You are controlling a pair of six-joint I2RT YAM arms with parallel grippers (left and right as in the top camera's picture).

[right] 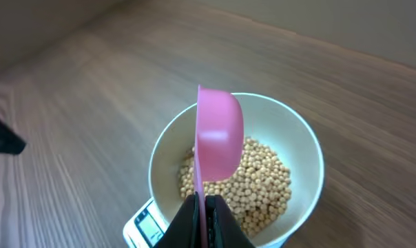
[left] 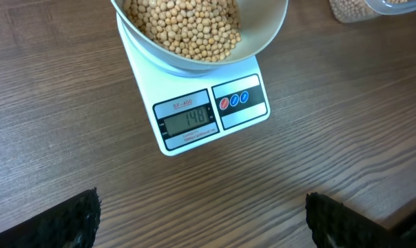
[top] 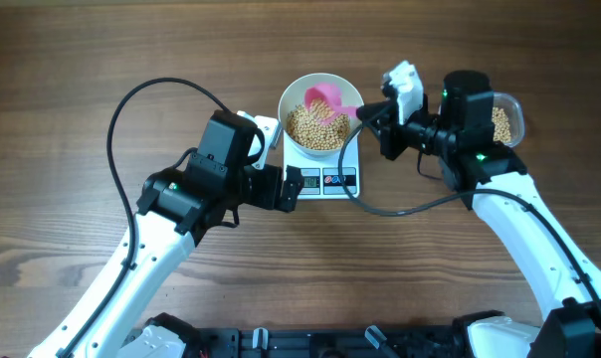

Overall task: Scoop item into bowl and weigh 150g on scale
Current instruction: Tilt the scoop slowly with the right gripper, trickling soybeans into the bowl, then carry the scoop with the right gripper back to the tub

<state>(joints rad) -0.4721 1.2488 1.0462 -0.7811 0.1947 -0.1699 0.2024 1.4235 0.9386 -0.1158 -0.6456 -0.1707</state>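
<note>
The white bowl (top: 291, 99) stands on the small white scale (top: 325, 182) and holds a heap of tan beans (top: 315, 129). My right gripper (top: 368, 115) is shut on the handle of a pink scoop (top: 330, 96), which hangs turned on its side over the bowl. In the right wrist view, the scoop (right: 218, 138) sits above the beans (right: 263, 189), and the right gripper (right: 203, 207) pinches its thin handle. My left gripper (left: 201, 217) is open and empty, well above the table just in front of the scale (left: 194, 141). Its display reads what looks like 148.
A clear plastic tub (top: 506, 121) with more beans stands at the right, partly hidden behind my right arm. It also shows in the left wrist view as the tub (left: 359, 8) at the top right. Black cables loop over the wooden table.
</note>
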